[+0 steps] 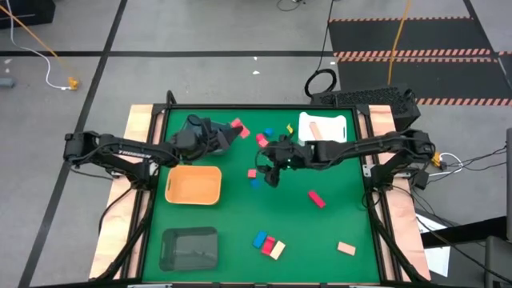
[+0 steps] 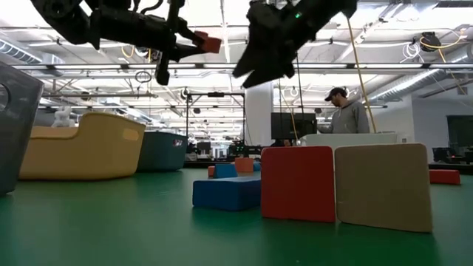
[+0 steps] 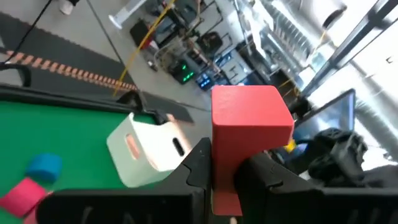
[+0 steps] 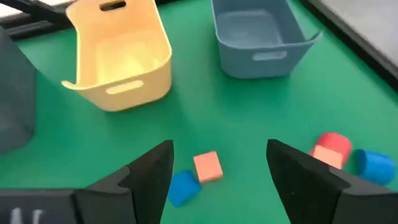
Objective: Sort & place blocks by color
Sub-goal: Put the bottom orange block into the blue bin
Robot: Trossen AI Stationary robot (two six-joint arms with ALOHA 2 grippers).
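Down at 6 o'clock on the green bench (image 1: 320,232), a blue, red and cream block (image 1: 277,250) sit touching. Higher up, mid-bench, the right claw (image 1: 268,170) hangs wide apart over a small red block (image 4: 208,167). Toward 11 o'clock, the left claw (image 1: 232,133) pinches a red block (image 3: 249,124) in the air.

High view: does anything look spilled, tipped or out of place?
Nothing stands out. Loose blocks lie scattered on the mat, unsorted, as expected mid-job. The trays sit upright. The left gripper holds a red block; the right gripper hovers open.
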